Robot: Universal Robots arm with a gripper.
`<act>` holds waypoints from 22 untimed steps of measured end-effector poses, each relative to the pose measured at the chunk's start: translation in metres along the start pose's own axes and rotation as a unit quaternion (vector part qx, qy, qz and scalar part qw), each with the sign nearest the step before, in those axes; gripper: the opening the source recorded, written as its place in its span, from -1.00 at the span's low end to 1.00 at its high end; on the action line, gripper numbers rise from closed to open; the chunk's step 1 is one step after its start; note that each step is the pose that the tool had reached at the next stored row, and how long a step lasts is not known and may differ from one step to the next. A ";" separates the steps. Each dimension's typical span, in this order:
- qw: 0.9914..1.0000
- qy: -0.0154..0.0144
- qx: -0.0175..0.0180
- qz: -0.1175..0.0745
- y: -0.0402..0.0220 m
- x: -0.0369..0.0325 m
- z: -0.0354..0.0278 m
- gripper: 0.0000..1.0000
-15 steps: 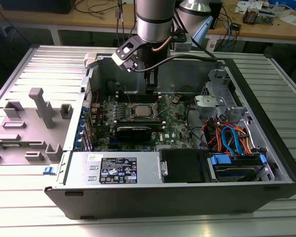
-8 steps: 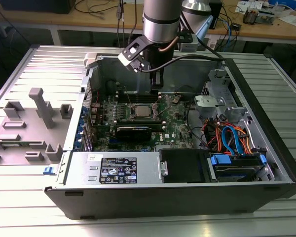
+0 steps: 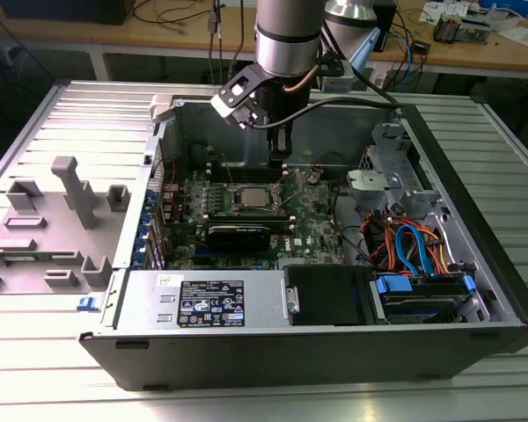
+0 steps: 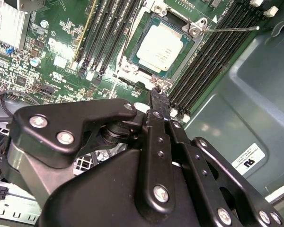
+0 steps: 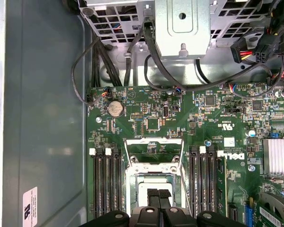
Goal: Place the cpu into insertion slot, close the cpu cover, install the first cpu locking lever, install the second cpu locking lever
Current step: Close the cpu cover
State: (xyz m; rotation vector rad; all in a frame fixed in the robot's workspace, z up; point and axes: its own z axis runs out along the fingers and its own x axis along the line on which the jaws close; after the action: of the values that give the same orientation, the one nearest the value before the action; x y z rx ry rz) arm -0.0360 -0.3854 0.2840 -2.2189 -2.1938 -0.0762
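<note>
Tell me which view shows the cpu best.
The second wrist view: the cpu appears whole and close. The exterior view shows it small and far; in the first wrist view the gripper partly hides it.

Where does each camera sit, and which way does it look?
Exterior view: off the arm, looking down into the open computer case; arm and gripper show.
Second wrist view: on the arm, looking past the gripper at the cpu.
First wrist view: on the arm, facing the motherboard; fingers show.
Exterior and second wrist views share the cpu.
</note>
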 end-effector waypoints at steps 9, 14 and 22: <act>1.000 0.000 0.000 0.000 0.0070 0.0000 0.0002 -0.79; 1.000 0.000 0.000 0.000 0.0306 0.0002 0.0026 -0.79; 1.000 0.000 0.001 0.000 0.0586 0.0001 0.0113 -0.79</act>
State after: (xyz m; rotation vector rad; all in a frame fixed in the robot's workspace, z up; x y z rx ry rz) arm 0.0229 -0.3855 0.2738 -2.2176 -2.1938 -0.0739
